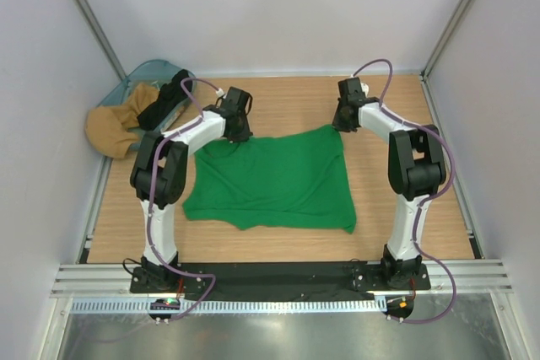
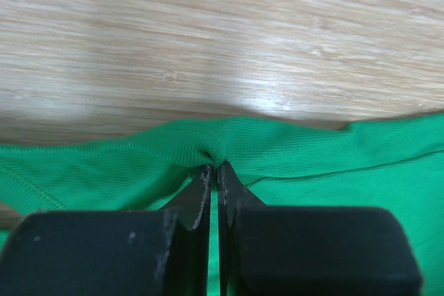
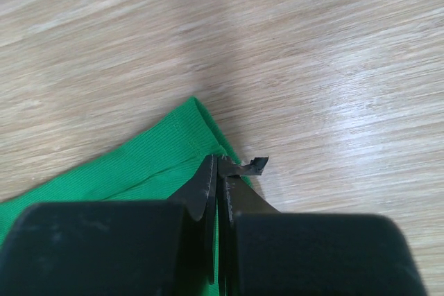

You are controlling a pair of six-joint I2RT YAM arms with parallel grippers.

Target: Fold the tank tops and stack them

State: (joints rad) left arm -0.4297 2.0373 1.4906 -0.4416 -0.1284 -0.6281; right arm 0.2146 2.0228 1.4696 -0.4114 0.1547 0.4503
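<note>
The bright green tank top [image 1: 274, 181] lies spread on the wooden table, its far edge stretched between the two grippers. My left gripper [image 1: 236, 130] is shut on the far left edge; in the left wrist view the fabric [image 2: 291, 150] bunches at the fingertips [image 2: 215, 169]. My right gripper [image 1: 344, 123] is shut on the far right corner; the right wrist view shows the green corner [image 3: 166, 150] pinched at the tips [image 3: 217, 161]. A black garment [image 1: 165, 104] lies in the basket at the back left.
A light blue basket [image 1: 139, 76] at the back left holds a tan garment [image 1: 114, 128] draped over its edge beside the black one. White walls enclose the table on three sides. A metal rail runs along the near edge.
</note>
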